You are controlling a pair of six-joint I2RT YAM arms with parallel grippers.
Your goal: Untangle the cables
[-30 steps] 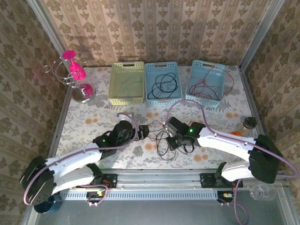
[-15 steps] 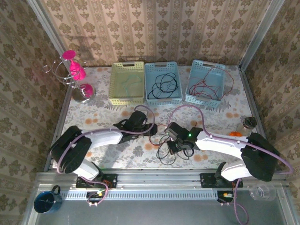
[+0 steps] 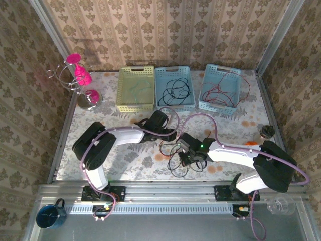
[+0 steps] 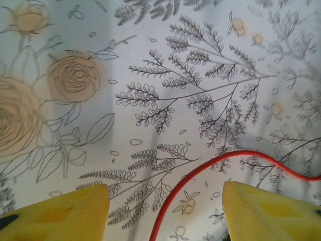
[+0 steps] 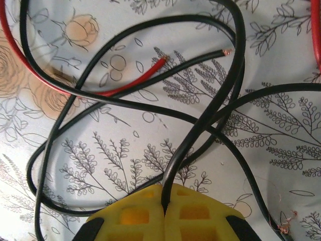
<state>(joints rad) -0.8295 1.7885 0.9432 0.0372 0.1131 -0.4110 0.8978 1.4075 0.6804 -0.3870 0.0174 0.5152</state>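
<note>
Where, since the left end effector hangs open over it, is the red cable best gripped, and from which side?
Grip the near-straight stretch of the red cable that passes between the left end effector's open fingers, coming straight down. It lies flat on the table and runs lengthwise through the gap, so the fingers would likely close across it.
</note>
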